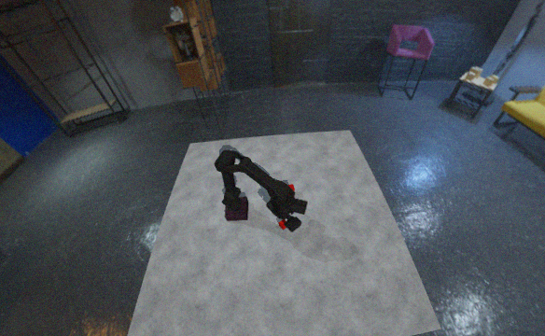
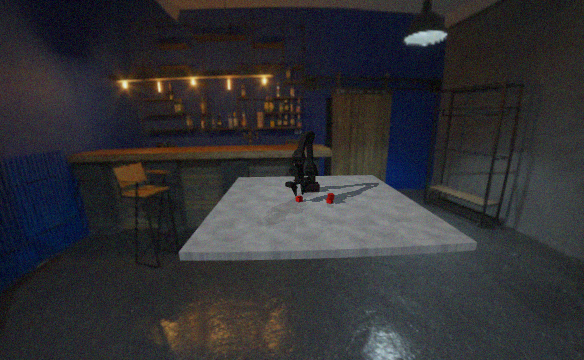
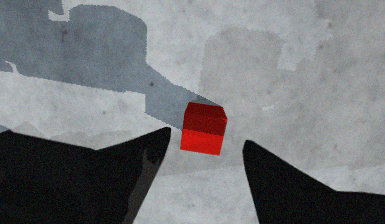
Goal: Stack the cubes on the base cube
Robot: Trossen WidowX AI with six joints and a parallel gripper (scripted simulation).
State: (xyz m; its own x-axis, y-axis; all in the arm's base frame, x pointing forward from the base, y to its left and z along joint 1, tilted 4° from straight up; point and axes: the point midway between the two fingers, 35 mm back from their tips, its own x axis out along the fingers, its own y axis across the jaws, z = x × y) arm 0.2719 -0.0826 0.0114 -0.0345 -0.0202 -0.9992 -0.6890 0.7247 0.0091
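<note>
My gripper (image 3: 207, 139) (image 1: 290, 224) (image 2: 297, 191) is open and hangs low over the grey table (image 1: 263, 280) (image 2: 352, 225). A small red cube (image 3: 203, 128) (image 1: 282, 225) (image 2: 299, 198) lies on the table just ahead of the gap between my two dark fingertips; neither finger touches it. A second red cube (image 1: 291, 188) (image 2: 330, 198) lies on the table a little way off, partly hidden by my arm in the top view. A dark purple block (image 1: 236, 212) stands at the foot of the arm.
The arm's shadow falls across the table beside the cube. Around the table are a wooden chair (image 2: 139, 182), a bar counter (image 2: 172, 152), a metal shelf rack (image 2: 472, 150), a pink stool (image 1: 410, 44) and a yellow sofa (image 1: 540, 114).
</note>
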